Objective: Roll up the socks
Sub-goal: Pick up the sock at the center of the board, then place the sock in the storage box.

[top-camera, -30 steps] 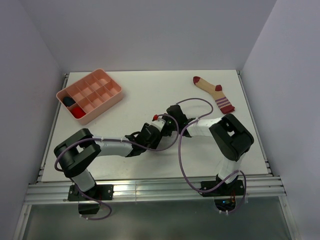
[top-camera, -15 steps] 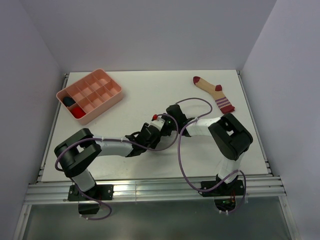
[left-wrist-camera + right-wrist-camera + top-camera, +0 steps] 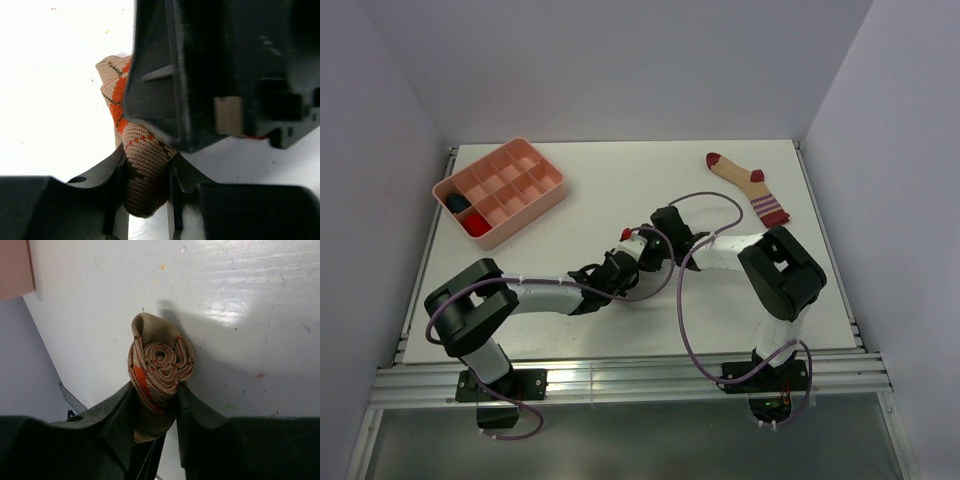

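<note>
The argyle sock (image 3: 159, 371) is wound into a tight spiral roll, seen end-on in the right wrist view. My right gripper (image 3: 154, 405) is opening around the roll. My left gripper (image 3: 146, 185) is shut on the same sock (image 3: 142, 165), gripping a fold of its brown-orange-tan fabric. In the top view both grippers meet at mid-table, left gripper (image 3: 620, 268) and right gripper (image 3: 648, 243), and hide the sock there. The tan sock (image 3: 748, 185) with red toe, heel and striped cuff lies flat at the far right, apart from both grippers.
A pink divided tray (image 3: 501, 190) stands at the far left; it holds a dark bundle (image 3: 455, 204) and a red bundle (image 3: 473, 225). White walls close in the table on three sides. A purple cable (image 3: 682, 300) loops over the right arm.
Both grippers have hardly moved; the left has closed on the argyle sock and the right is opening. The tan sock has not moved.
</note>
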Robot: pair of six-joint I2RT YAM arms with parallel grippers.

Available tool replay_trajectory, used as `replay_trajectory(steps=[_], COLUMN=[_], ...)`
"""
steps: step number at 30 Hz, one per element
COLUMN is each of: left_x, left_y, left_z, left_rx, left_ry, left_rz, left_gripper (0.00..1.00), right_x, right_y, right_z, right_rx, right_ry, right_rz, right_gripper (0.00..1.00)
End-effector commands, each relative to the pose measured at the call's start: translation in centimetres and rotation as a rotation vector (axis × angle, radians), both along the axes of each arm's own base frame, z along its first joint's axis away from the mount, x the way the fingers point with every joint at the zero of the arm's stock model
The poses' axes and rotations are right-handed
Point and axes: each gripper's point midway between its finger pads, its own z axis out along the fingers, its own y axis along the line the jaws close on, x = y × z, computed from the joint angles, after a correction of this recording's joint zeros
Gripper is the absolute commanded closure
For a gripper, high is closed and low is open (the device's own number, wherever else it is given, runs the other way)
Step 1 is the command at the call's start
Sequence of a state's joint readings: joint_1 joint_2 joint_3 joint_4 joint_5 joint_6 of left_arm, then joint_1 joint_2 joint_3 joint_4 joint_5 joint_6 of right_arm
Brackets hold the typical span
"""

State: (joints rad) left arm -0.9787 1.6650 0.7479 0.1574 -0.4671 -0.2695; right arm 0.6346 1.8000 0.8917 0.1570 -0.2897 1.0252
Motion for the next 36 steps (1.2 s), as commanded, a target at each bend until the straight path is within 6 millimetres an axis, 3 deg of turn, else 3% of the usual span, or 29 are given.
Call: replay_trajectory(steps=[1,2,5,11,12,13,15,17,20,21,26,27,29,30,31,32,34,36], left_x=[-0.4,-0.5,0.0,1.0,1.7,1.9,3.1,3.9,5.9,6.8,9.5,10.4,11.4,12.2,12.6,13.4,14.5,15.3], left_y=[-0.2,-0.1,0.5,2.1,2.6,2.9,4.4,5.5,7.8,9.5,14.3,16.5,18.2,20.2,20.5,22.5,23.5,25.9], left_z=[1.2,1.8,3.5,7.1,8.0,9.1,10.7,13.0,17.2,18.2,22.8,23.1,23.6,23.6,22.8,23.2,21.7,21.5], left_rx=[-0.093,-0.111,-0.165,-0.258,-0.287,-0.31,-0.323,-0.359,-0.401,-0.399,-0.442,-0.443,-0.465,-0.468,-0.468,-0.485,-0.485,-0.493], left_ry=[0.017,0.016,0.012,-0.003,-0.005,-0.012,-0.033,-0.071,-0.145,-0.185,-0.28,-0.291,-0.285,-0.289,-0.252,-0.257,-0.198,-0.173], left_rz=[0.016,0.023,0.061,0.145,0.182,0.195,0.273,0.326,0.427,0.491,0.638,0.698,0.75,0.803,0.804,0.856,0.878,0.932], left_gripper=[0.99,0.99,0.99,0.99,0.99,0.99,0.99,0.99,0.99,0.99,0.99,0.99,1.0,1.0,1.0,1.0,1.0,1.0], right_x=[-0.2,0.0,0.5,2.0,2.1,2.6,2.9,3.3,2.8,2.7,1.8,1.6,1.3,1.2,1.1,1.0,0.9,0.7], right_y=[-0.6,-0.9,-2.1,-6.9,-7.7,-9.5,-11.5,-14.2,-16.6,-17.1,-19.1,-19.3,-19.4,-19.5,-19.5,-19.5,-19.6,-19.4], right_z=[2.1,2.7,4.2,7.9,9.4,9.7,11.8,12.7,15.6,16.1,17.8,17.9,18.2,18.2,18.1,18.0,17.6,17.4], right_rx=[-0.055,-0.065,-0.094,-0.106,-0.097,-0.114,-0.121,-0.15,-0.154,-0.158,-0.182,-0.182,-0.184,-0.188,-0.195,-0.197,-0.2,-0.195], right_ry=[-0.048,-0.058,-0.095,-0.172,-0.206,-0.206,-0.268,-0.295,-0.403,-0.422,-0.5,-0.504,-0.514,-0.516,-0.512,-0.515,-0.508,-0.505], right_rz=[0.029,0.026,0.011,-0.072,-0.084,-0.121,-0.143,-0.186,-0.184,-0.183,-0.2,-0.201,-0.193,-0.189,-0.182,-0.179,-0.177,-0.165], right_gripper=[0.58,0.47,0.33,0.25,0.25,0.25,0.24,0.23,0.18,0.17,0.13,0.13,0.12,0.12,0.12,0.12,0.12,0.12])
